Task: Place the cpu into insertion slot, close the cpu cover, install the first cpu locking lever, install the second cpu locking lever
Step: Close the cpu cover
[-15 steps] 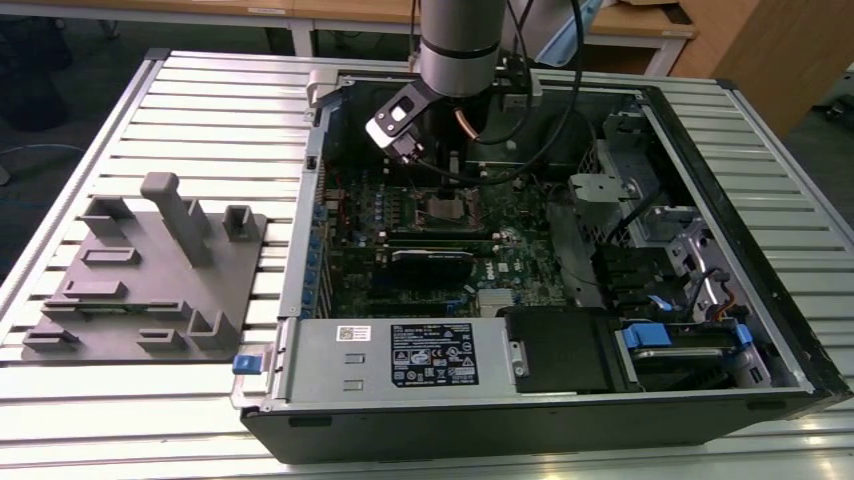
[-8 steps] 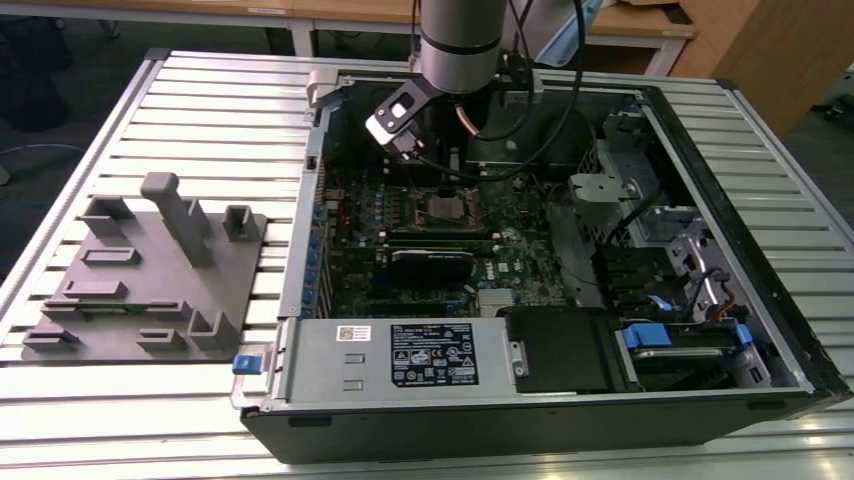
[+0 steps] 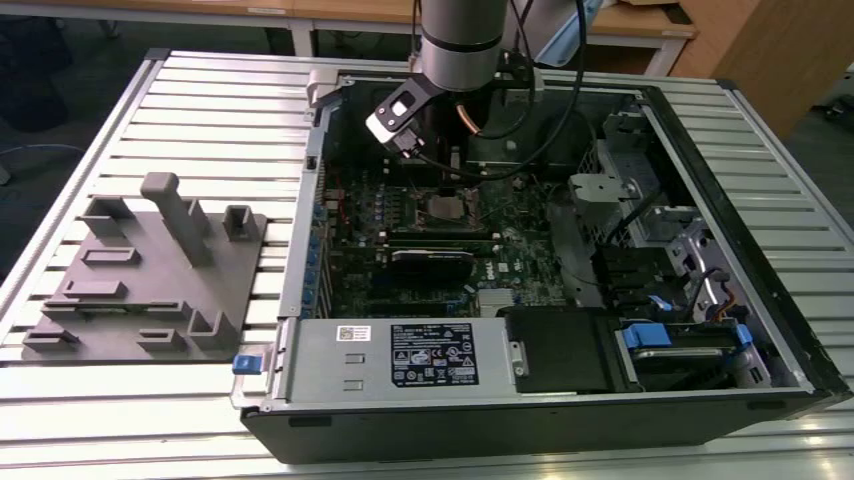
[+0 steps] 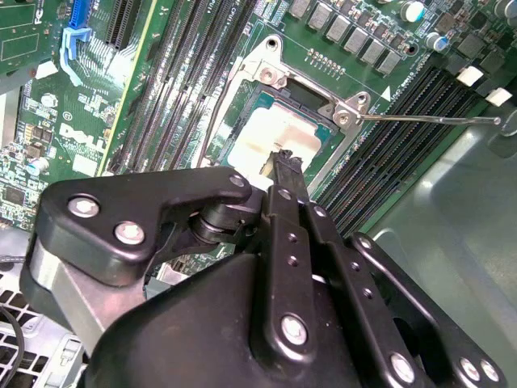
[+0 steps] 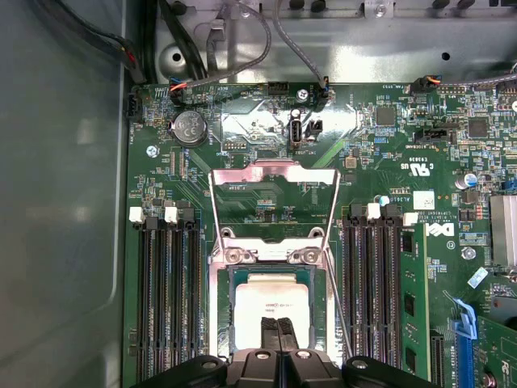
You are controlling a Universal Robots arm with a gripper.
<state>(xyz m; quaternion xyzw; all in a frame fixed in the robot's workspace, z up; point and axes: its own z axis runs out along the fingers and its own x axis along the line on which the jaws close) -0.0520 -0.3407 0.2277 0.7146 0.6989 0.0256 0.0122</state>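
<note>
The cpu (image 5: 271,301) sits in the insertion slot (image 5: 229,315). The hand (image 5: 278,325) is pressed together, holding nothing, just above the chip. The cpu cover (image 5: 273,171) stands flipped open at the slot's edge. Cover-closing looks in hand and calls for pushing that frame down.

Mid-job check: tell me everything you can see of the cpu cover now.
In the first wrist view the cpu cover is a thin, shiny silvery metal frame whose square window shows green board through it. It is swung open, hinged at the edge of the insertion slot, leaving the cpu seated there uncovered. The claw sits over the cpu, apart from the cover.
</note>
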